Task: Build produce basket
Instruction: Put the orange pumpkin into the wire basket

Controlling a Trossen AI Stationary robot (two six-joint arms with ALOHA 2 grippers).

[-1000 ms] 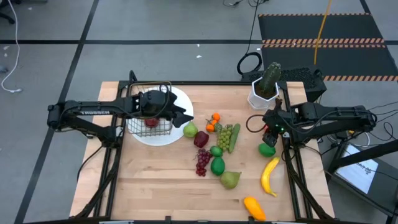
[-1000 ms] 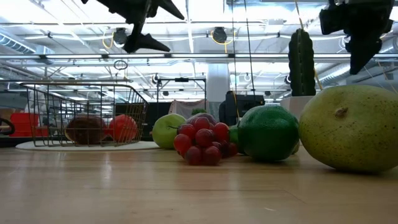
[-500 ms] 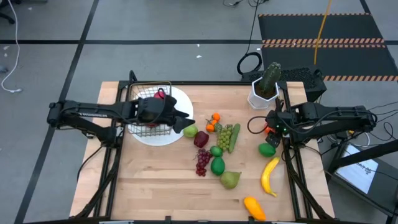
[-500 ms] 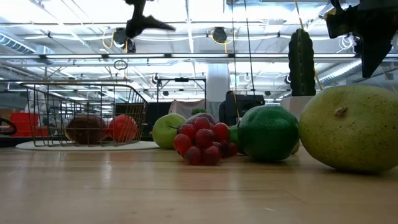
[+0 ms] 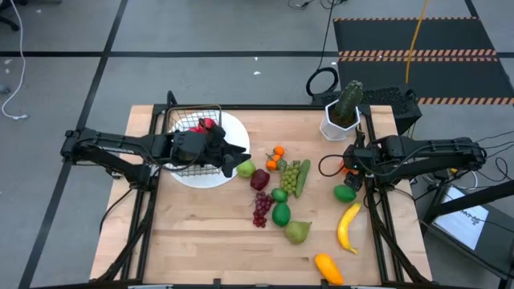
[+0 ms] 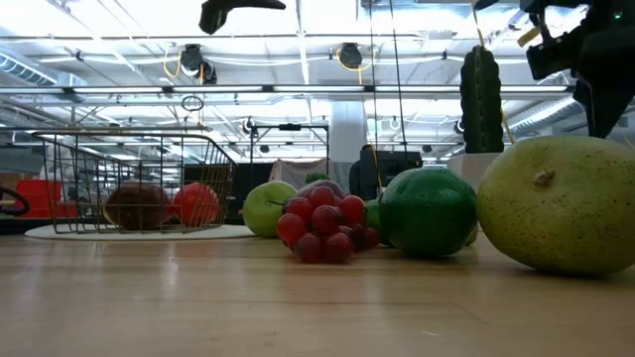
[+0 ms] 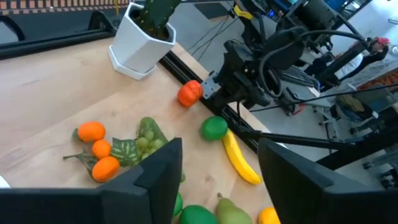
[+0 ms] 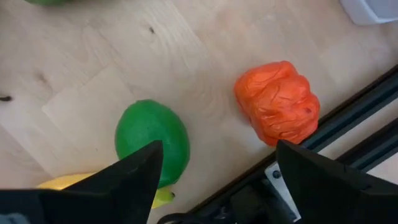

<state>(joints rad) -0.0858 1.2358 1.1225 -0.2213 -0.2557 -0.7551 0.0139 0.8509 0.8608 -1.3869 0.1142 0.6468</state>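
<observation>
We saw the left gripper (image 5: 233,152) hanging over the basket (image 5: 195,144), which sat on the white plate (image 5: 233,128) holding a red apple (image 5: 207,124); its fingers (image 7: 155,177) stood parted and empty. The right gripper (image 5: 351,160) hovered above the worktop (image 5: 193,233), fingers (image 8: 134,171) apart, holding nothing. Below and between them lay a lime (image 8: 152,142) and an orange fruit (image 8: 278,102).
</observation>
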